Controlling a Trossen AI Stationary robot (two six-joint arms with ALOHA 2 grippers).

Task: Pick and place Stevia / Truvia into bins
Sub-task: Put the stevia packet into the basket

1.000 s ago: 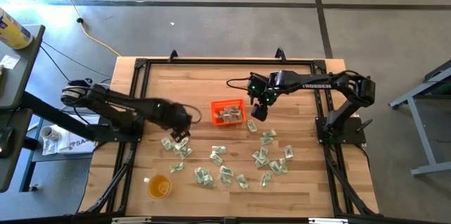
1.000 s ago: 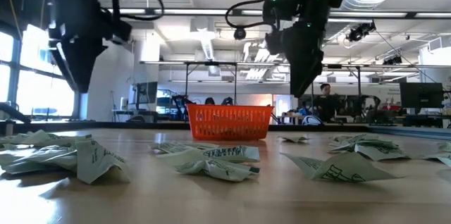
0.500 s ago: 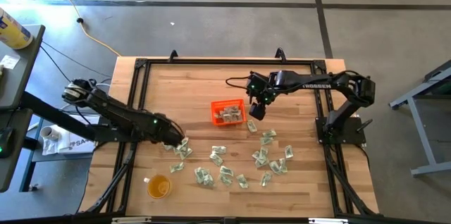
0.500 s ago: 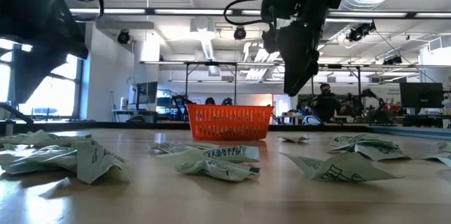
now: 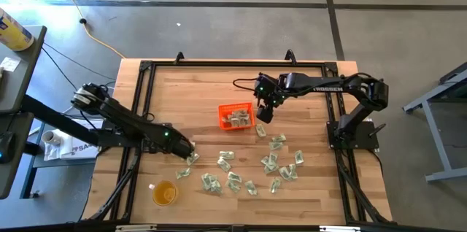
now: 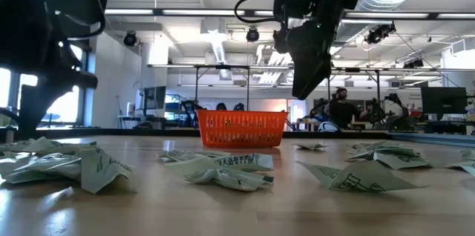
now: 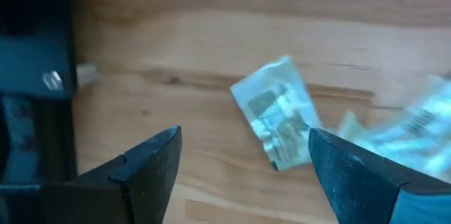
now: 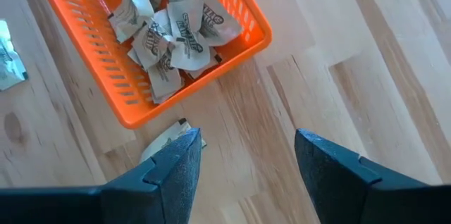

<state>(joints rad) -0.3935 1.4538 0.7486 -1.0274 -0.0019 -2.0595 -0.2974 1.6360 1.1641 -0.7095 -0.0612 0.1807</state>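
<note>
Wooden plank bench (image 5: 190, 86), black frame along its edges.

Small square orange plastic bin (image 5: 236, 116), low latticed walls, standing at mid-bench; several pale green and white paper sachets (image 8: 169, 34) lie heaped inside it.

Loose sachets of the same kind (image 5: 271, 160) lie scattered over the near half of the bench, from left of centre to right of centre.

Left pincer (image 5: 188, 149): low over the bench at the left end of the scatter, fingers spread wide, nothing between them. In its wrist view one sachet (image 7: 278, 122) lies flat on the wood just ahead of the gap between the fingers, nearer one finger than the other; it is not gripped.

Right pincer (image 5: 263, 111): raised above the bench, just right of the orange bin, fingers apart and empty. One sachet (image 8: 169, 139) lies on the wood beside the bin's wall, close to one fingertip in the wrist view.

Round translucent yellow-orange cup (image 5: 165, 192), near left part of the bench.
</note>
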